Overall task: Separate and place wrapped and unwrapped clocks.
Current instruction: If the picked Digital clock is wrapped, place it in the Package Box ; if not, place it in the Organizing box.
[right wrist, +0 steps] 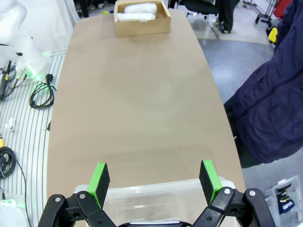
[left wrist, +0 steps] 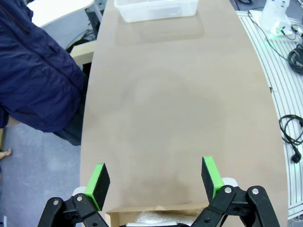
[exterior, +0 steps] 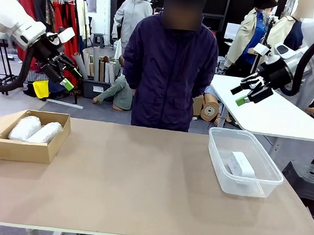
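Two wrapped clocks [exterior: 35,130] lie side by side in the cardboard box [exterior: 29,150]; the bare clock [exterior: 242,164] sits in the clear bin [exterior: 260,185]. Both the left gripper [exterior: 68,73] and right gripper [exterior: 247,91] hang spread and empty above the table [exterior: 140,187].

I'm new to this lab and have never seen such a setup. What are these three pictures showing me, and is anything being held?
The front view looks across a brown table at a person standing on the far side. Two white robot arms hang above the table's ends: the left gripper and the right gripper, both open and holding nothing.

The other two pictures come from cameras on the wrists, looking past each gripper's own green-tipped fingers. The left wrist view shows the left gripper looking along the table; the right wrist view shows the right gripper doing the same from the other end.

On the table, a cardboard box holds two bubble-wrapped bundles, and a clear plastic bin holds a bare white clock.
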Available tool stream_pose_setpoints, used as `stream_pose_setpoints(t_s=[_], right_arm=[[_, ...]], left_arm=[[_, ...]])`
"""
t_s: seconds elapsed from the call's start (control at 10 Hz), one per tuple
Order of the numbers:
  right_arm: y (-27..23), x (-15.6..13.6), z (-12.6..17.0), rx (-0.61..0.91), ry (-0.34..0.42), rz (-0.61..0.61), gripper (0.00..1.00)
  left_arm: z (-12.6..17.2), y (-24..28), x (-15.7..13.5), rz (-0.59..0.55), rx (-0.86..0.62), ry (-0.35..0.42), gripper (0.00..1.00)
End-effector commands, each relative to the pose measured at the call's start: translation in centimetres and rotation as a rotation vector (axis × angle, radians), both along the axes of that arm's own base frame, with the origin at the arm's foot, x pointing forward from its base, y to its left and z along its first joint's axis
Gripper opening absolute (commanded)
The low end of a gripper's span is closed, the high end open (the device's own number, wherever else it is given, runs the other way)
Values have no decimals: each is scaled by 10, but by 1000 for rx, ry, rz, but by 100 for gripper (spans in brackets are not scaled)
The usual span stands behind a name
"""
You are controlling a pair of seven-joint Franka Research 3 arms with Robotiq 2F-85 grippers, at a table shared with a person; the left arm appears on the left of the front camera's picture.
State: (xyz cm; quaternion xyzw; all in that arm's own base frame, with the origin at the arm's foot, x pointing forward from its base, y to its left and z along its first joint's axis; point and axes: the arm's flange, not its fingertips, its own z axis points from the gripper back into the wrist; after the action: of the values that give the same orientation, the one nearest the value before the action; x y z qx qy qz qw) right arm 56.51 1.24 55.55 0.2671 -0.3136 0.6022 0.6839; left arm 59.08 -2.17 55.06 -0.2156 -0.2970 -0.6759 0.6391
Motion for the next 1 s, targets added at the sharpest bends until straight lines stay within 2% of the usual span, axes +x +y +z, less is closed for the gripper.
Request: stream_pose_setpoints(t_s=[0.0,0.9], right_arm=[[1,-1,1,-1,-3,4,100],[1,-1,1,-1,-3,4,100]], left_arm=[[1,0,0,-9,3,-10,100],[1,0,0,-9,3,-10,100]])
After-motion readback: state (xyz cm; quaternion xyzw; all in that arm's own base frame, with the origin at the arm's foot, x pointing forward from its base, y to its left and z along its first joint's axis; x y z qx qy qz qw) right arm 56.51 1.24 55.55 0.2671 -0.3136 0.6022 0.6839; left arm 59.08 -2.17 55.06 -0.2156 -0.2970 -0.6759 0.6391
